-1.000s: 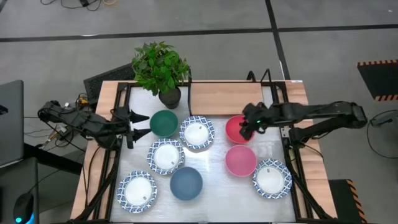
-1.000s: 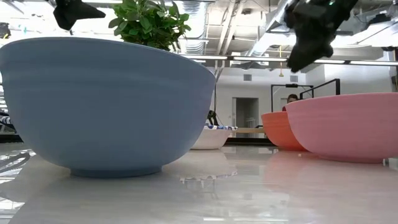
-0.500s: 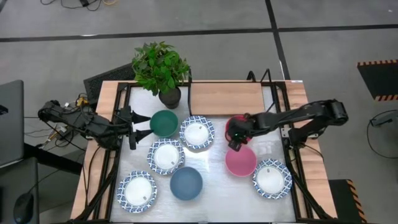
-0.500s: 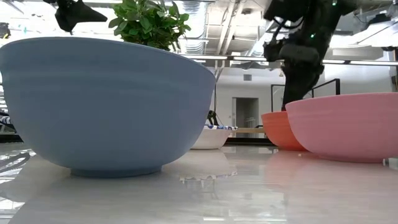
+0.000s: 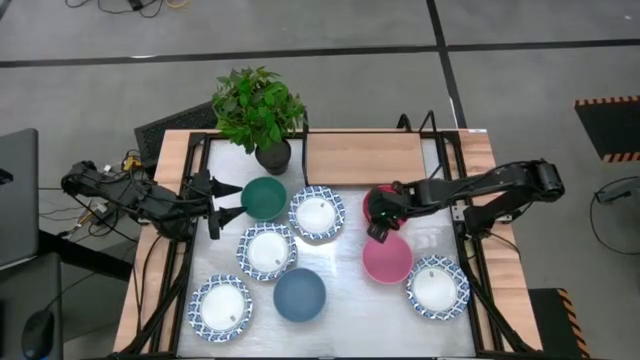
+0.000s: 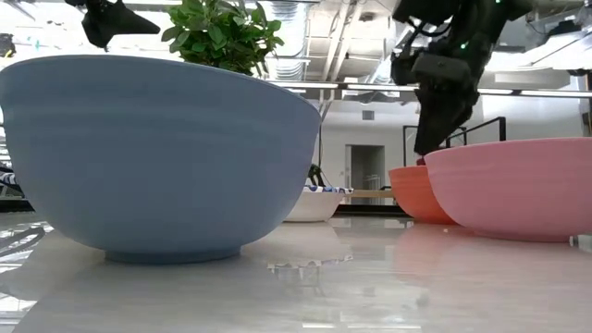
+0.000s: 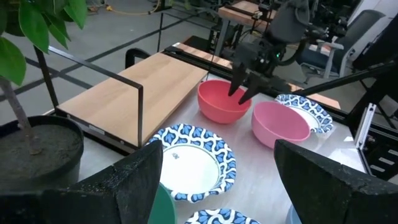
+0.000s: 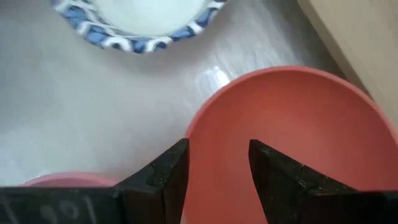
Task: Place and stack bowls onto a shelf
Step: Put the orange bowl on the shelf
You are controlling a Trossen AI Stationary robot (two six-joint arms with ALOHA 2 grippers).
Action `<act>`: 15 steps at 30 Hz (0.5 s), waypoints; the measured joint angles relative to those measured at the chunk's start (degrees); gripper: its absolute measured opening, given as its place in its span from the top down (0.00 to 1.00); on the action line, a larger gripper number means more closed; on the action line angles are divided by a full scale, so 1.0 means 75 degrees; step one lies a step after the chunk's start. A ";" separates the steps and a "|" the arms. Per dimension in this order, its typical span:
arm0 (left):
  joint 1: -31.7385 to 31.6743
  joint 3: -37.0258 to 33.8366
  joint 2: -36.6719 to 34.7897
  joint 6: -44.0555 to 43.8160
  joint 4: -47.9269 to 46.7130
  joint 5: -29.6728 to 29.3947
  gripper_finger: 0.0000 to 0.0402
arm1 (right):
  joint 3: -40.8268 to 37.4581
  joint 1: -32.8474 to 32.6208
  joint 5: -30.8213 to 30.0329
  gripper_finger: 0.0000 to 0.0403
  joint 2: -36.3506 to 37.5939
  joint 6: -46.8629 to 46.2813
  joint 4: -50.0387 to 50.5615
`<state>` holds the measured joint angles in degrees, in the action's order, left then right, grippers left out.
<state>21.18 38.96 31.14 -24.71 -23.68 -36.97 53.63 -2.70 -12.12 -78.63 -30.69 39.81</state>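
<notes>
While four bowls are counted on the shiny metal tabletop [image 5: 345, 290] in the high view, the right gripper [image 5: 378, 218] is seen lowered onto the near rim of the coral-pink round bowl [image 5: 377, 203], just before the bare light wooden shelf [image 5: 365, 157] at the table's far edge. The left gripper [image 5: 226, 201] is held spread beside the dark green bowl [image 5: 264, 197], well apart from the pink one; the right arm is judged the nearer.

At table height, the right gripper [image 6: 433, 125] is shown dropping to the coral-pink bowl [image 6: 413, 192] behind a paler pink bowl [image 6: 513, 188] and a slate-blue bowl [image 6: 157, 153].

From the left wrist, the shelf [image 7: 144, 85] is seen empty, the bowl [image 7: 222, 100] just beside its long edge.

From the right wrist, the fingers [image 8: 163, 174] are seen parted astride the bowl's rim [image 8: 198, 127], one inside and one outside, not yet closed.
</notes>
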 joint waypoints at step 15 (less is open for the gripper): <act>0.0000 0.0000 0.0000 -0.0006 -0.0206 -0.0060 0.27 | 0.0000 -0.0513 0.0457 0.52 0.0906 -0.4719 0.4219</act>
<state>21.17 38.96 31.14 -24.75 -25.23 -37.42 53.63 -6.55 -8.69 -71.83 -66.09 71.45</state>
